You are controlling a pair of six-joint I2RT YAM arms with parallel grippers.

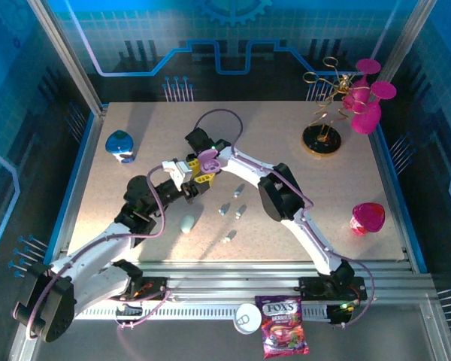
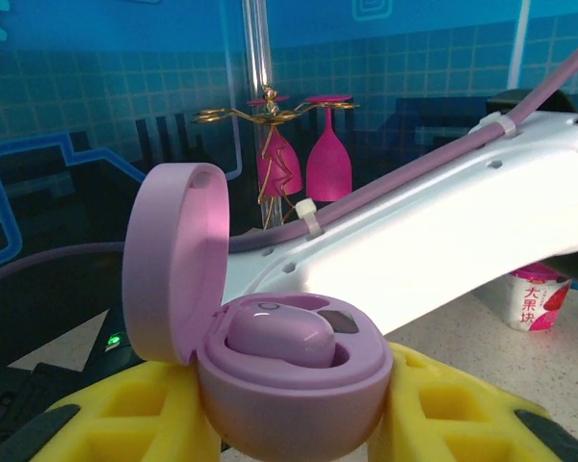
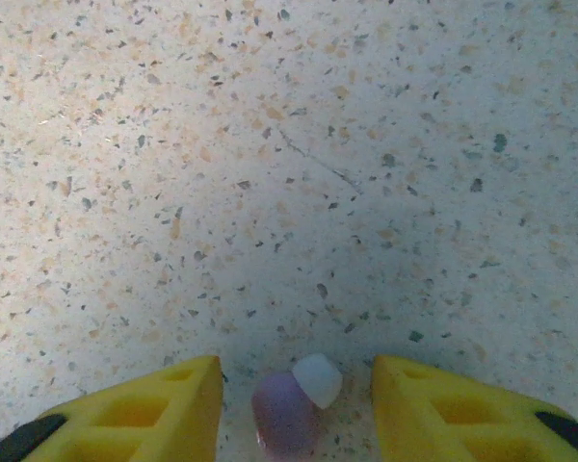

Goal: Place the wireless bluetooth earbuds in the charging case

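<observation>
While my left claw (image 2: 294, 419) pinches the open purple case (image 2: 173, 260), one earbud (image 2: 279, 339) seated inside, my right claw (image 3: 297, 385) stands spread, another earbud (image 3: 282, 422) lying on the table (image 3: 289, 173) between its fingers; candy bag (image 1: 284, 327) reads FOX'S

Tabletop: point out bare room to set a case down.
Bare: the stretch between the right arm and the pink cup; the back strip between the cable loop and the glass rack. Crowded: the centre, with loose earbuds and the teal case.
</observation>
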